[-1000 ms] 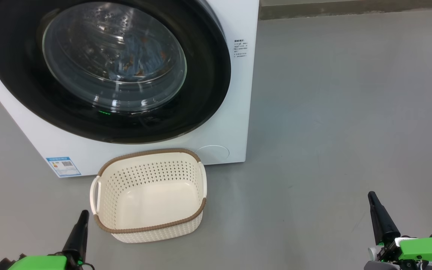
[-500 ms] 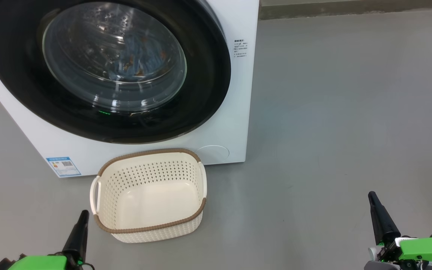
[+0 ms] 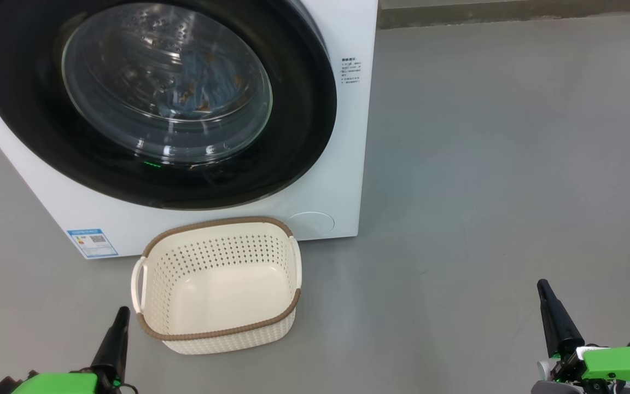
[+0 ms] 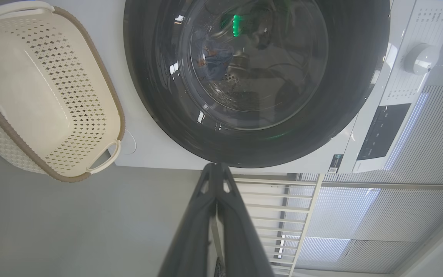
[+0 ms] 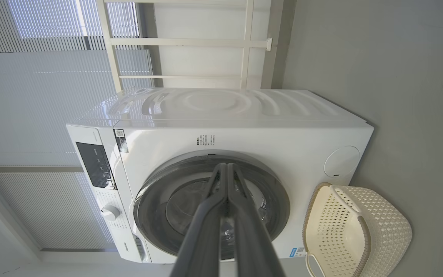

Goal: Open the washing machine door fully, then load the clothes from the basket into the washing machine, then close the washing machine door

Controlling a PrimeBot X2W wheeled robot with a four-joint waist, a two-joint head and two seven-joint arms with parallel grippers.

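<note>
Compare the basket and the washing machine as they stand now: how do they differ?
The basket is empty; the washing machine holds blue printed clothes behind its glass. The basket is open-topped; the washing machine is shut by its door. The basket is cream with a brown rim; the washing machine is white. Both stand on the grey floor.

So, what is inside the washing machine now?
Through the glass of the closed washing machine door, light blue clothes with orange-brown prints lie in the steel drum. The door's black rim and reflections cover the rest, so a cream piece cannot be confirmed.
</note>
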